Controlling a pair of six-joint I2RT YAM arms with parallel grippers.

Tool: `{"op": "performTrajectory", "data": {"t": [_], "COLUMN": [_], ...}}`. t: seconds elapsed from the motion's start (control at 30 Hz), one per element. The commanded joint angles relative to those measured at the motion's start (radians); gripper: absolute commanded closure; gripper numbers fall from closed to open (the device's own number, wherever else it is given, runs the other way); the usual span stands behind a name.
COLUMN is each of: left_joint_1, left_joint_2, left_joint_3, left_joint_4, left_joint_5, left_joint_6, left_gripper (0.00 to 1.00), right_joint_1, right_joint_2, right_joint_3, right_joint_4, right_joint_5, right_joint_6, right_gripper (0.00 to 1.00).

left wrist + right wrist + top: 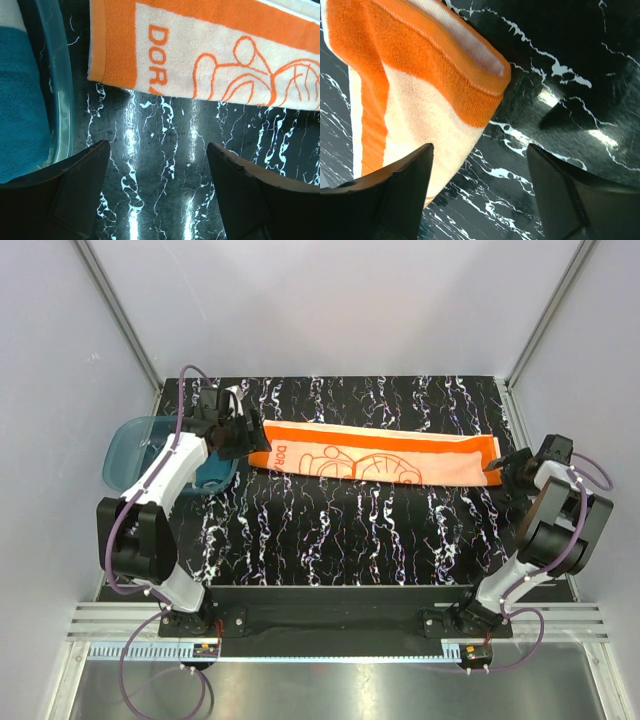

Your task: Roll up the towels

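Just beyond the parted left claw (157, 150) lies the orange towel (210, 55)

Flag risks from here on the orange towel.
Left pincer is open over bare table, short of the orange towel: closing here may grab nothing.
The tray sits close beside it; a sweep could knock it.
The towel's right corner shows two layers near the right pincer; pinching one may skew the roll.

Black marbled table (350, 530) (white walls (330, 300)).
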Motion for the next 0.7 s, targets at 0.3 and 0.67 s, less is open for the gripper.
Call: {"op": "performTrajectory", "data": {"t": [0.3, 0.67], "left_joint_1": [0.003, 0.003], "left_joint_2": [-0.041, -0.029], "left_joint_3": [-0.024, -0.018], "left_joint_4": [0.066, 0.062], "left_joint_5": [0.082, 0.091], "left_joint_6": [0.036, 0.033], "left_gripper": [0.18, 0.18], "right_joint_1": [0.004, 0.004], "right_joint_2": [0.143, 0.189], "right_joint_3": [0.166, 0.168], "right_joint_4": [0.048, 0.053], "right_joint_5": [0.03, 0.036], "right_joint_6": [-0.006, -0.029], "right_gripper": [0.34, 0.5]}}
